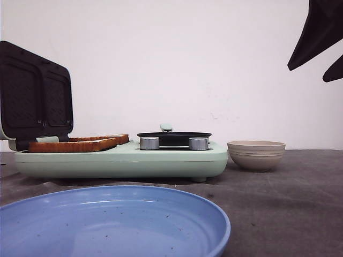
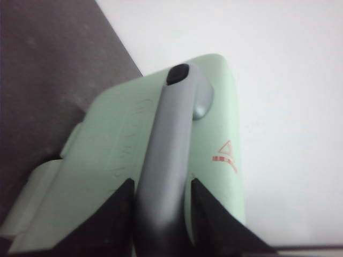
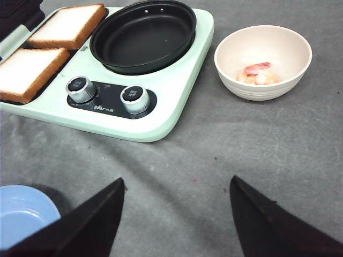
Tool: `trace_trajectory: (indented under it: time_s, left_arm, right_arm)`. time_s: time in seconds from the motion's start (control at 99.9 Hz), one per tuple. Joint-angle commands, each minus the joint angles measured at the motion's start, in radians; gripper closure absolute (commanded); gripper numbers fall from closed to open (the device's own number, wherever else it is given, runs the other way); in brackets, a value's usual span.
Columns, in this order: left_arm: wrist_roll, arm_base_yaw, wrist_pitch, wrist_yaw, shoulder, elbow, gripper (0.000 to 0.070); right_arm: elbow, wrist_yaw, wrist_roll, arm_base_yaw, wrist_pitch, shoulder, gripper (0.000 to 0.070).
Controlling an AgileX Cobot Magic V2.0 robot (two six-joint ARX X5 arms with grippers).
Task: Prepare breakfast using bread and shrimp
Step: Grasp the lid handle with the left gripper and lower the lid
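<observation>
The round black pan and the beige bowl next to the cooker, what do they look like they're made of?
The pan looks like metal with a dark non-stick coating: matte black, with a soft sheen along its thin rim. The bowl could be glazed ceramic or a matte plastic such as melamine: it is cream-coloured and smooth inside, with fine ribs around the outside and little gloss. The pictures leave that open.

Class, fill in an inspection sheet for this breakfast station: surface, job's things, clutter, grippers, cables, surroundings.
Surface: grey cloth with small specks.
Job's things: two bread slices side by side in the open mint maker; shrimp in the beige bowl; black pan empty.
Clutter: blue plate, empty, a few specks.
Grippers: left gripper around the lid handle, closure unclear; right gripper open above the cloth.
Cables: nothing seen.
Surroundings: white wall.
</observation>
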Motion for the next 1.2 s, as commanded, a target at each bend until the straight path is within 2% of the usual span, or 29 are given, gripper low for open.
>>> trace_trajectory:
  time_s: [0.0,0.39,0.79,1.191]
  left_arm:
    - [0.113,-0.034,-0.042,-0.016,0.033,-0.002,0.0697]
    - [0.238,-0.202,-0.113,-0.098,0.033,-0.002,0.0697]
    - [0.409,-0.387,-0.214,-0.278,0.046,-0.002,0.0697]
    - [0.479,-0.508,-0.264,-0.395,0.167,-0.002,0.0697]
  right_arm:
    - [0.003,0.001,0.011,0.006,0.003,0.004,0.0321]
    - [0.003,0.0,0.014,0.006,0.003,0.004,0.0321]
    - [0.003,0.0,0.014,0.006,-0.002,0.004,0.0321]
    - [0.003,0.0,0.014,0.006,-0.004,0.004,0.0321]
